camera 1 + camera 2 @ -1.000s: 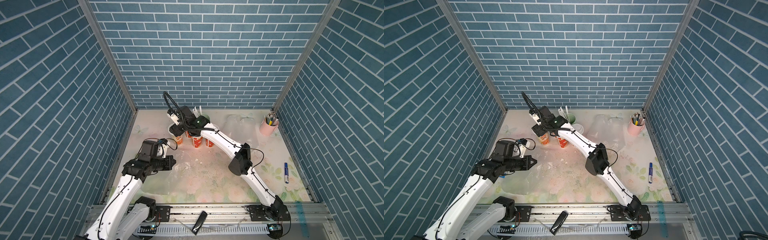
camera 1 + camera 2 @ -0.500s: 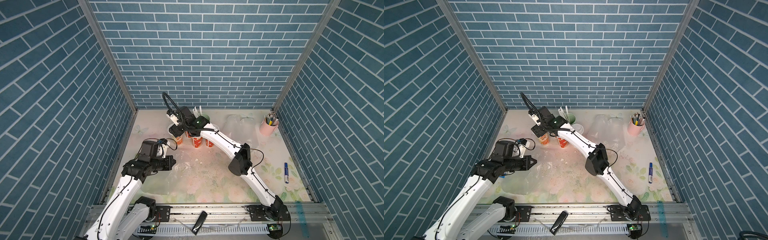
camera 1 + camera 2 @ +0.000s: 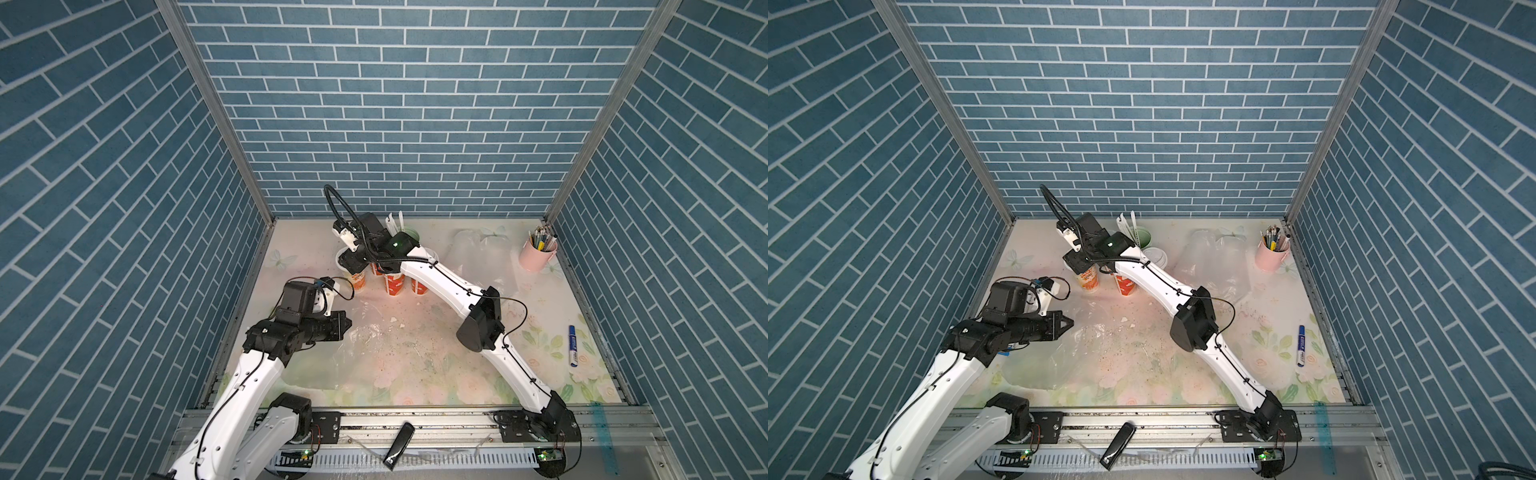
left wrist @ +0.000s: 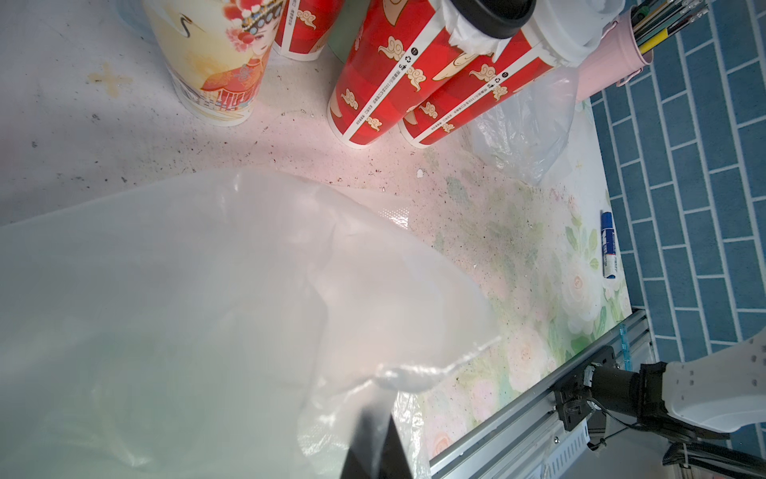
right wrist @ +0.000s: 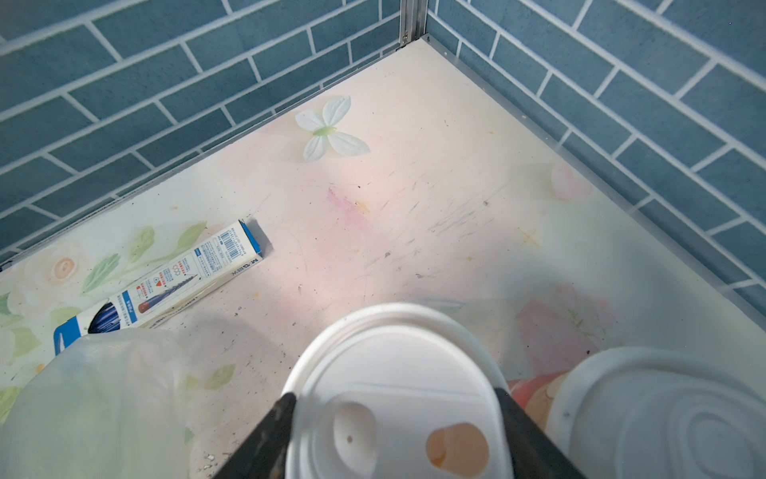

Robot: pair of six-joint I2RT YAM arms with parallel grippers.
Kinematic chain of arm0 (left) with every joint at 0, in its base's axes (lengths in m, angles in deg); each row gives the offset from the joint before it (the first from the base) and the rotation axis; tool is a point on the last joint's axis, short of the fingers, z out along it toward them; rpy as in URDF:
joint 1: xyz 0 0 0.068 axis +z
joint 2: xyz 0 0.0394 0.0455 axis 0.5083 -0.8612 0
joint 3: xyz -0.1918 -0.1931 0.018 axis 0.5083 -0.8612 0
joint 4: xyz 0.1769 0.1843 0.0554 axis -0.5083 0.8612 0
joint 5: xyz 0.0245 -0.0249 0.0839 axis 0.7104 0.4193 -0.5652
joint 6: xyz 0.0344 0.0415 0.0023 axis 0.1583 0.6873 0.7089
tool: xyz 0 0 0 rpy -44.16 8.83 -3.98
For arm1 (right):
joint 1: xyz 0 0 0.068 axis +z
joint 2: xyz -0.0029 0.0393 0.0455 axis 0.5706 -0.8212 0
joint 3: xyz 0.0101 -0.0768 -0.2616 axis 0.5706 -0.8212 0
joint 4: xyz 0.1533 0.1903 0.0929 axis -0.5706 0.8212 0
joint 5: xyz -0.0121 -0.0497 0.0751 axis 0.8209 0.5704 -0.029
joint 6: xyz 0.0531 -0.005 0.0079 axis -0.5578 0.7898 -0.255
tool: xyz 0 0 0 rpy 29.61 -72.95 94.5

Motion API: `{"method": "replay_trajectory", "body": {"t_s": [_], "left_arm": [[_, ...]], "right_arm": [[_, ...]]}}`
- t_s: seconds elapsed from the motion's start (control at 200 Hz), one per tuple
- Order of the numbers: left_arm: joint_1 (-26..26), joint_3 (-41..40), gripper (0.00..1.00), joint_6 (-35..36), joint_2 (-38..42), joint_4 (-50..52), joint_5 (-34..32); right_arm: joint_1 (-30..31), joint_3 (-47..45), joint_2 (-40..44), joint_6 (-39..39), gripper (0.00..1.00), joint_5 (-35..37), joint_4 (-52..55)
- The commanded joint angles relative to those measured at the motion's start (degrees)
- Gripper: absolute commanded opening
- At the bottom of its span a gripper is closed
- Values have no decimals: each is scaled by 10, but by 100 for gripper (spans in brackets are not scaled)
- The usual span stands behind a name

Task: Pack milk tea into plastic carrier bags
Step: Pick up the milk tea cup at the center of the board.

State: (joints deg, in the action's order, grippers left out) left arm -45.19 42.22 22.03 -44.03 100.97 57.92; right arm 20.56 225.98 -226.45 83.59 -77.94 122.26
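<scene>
Several milk tea cups stand together at the back left. The orange-and-cream cup (image 3: 358, 281) (image 3: 1088, 280) has a white lid (image 5: 393, 352), and my right gripper (image 3: 351, 262) (image 5: 394, 397) comes down from above, its fingers closing in on both sides of that lid. Red cups (image 3: 394, 284) (image 4: 373, 83) stand beside it, one with a black lid (image 4: 489, 12). My left gripper (image 3: 347, 326) (image 4: 377, 419) is shut on the film of a clear plastic carrier bag (image 3: 374, 353) (image 4: 207, 311) lying at the front left. A second bag (image 3: 478, 249) (image 3: 1212, 262) lies at the back.
A mint-green straw cup (image 3: 409, 232) stands behind the cups. A pink pen cup (image 3: 537, 253) sits in the back right corner and a blue marker (image 3: 574, 346) lies near the right wall. A pen box (image 5: 166, 282) lies by the left wall. Brick walls enclose three sides.
</scene>
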Motion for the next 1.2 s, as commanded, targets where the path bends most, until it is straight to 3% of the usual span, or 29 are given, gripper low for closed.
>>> {"method": "replay_trajectory", "body": {"t_s": [0.0,1.196], "left_arm": [[5,-7,0,4,2,2,-5],[6,11,0,20,12,-26,2]], "right_arm": [[4,10,1,22,68,-5,41],[-23,-9,179,-18,61,-79,87]]}}
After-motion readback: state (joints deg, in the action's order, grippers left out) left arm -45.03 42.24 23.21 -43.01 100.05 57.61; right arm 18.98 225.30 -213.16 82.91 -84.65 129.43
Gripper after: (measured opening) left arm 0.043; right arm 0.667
